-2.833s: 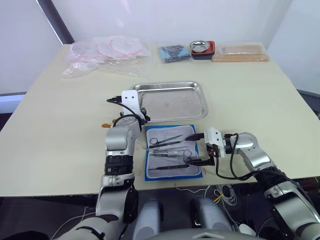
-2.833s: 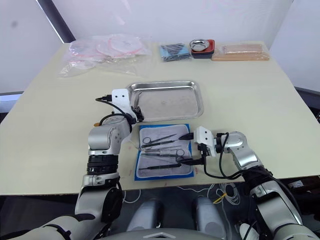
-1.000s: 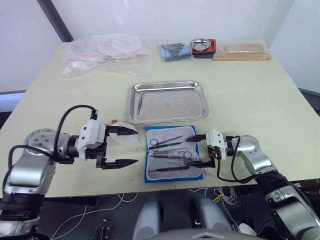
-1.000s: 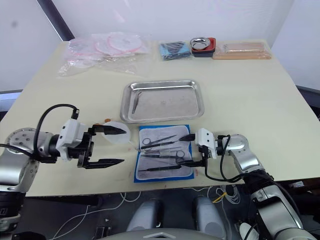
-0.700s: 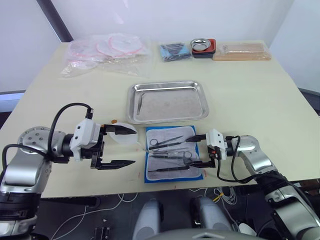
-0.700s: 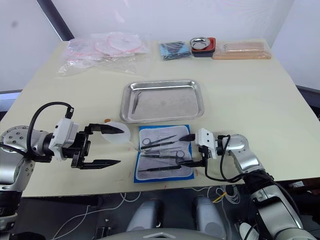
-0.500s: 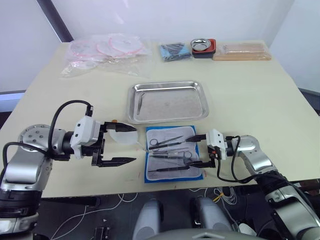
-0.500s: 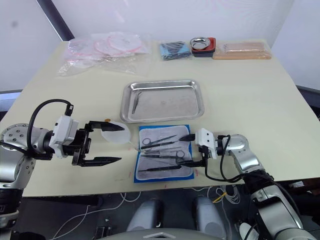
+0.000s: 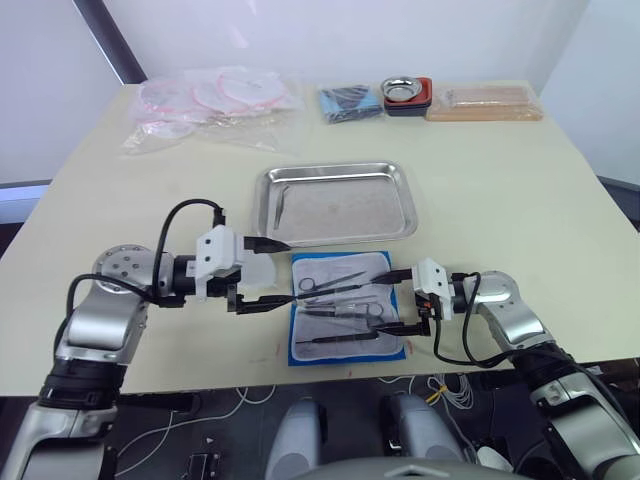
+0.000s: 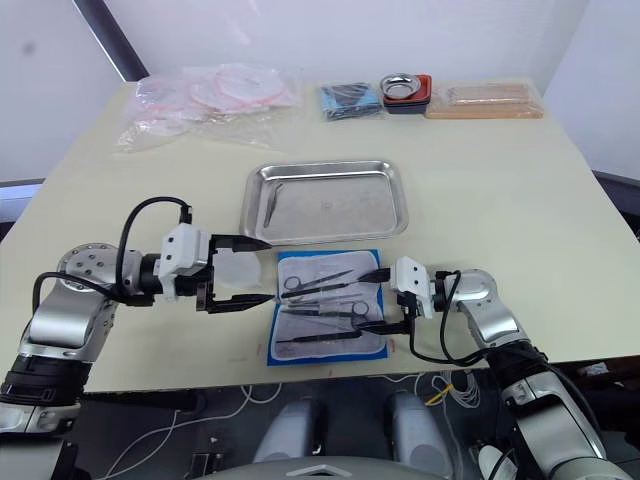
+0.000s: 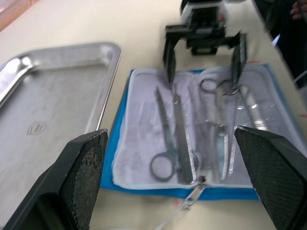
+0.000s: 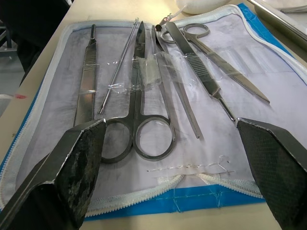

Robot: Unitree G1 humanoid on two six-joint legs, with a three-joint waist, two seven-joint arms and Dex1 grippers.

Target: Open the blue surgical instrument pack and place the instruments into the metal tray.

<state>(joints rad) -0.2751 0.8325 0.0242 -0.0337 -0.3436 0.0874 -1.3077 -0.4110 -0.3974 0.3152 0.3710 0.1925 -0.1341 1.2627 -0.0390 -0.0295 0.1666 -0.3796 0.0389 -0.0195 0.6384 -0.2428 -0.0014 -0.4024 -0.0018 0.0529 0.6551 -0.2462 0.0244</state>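
A pale cream table [image 9: 520, 190] set against white walls carries the blue surgical instrument pack [image 9: 347, 319], which lies unfolded near its front edge with the instruments [image 12: 144, 91] lined up on the pale lining, just in front of the metal tray [image 9: 340, 203]. The left gripper [image 9: 262, 272] hovers with its fingers spread wide and empty at the pack's left edge, while the right gripper [image 9: 396, 300] sits at the pack's right edge, likewise spread and grasping nothing. Along the far edge lie clear plastic bags [image 9: 210, 105], a dark blue cloth bundle [image 9: 349, 104], a small metal bowl [image 9: 404, 94] in a red-black dish, and a tan flat pack [image 9: 484, 104].
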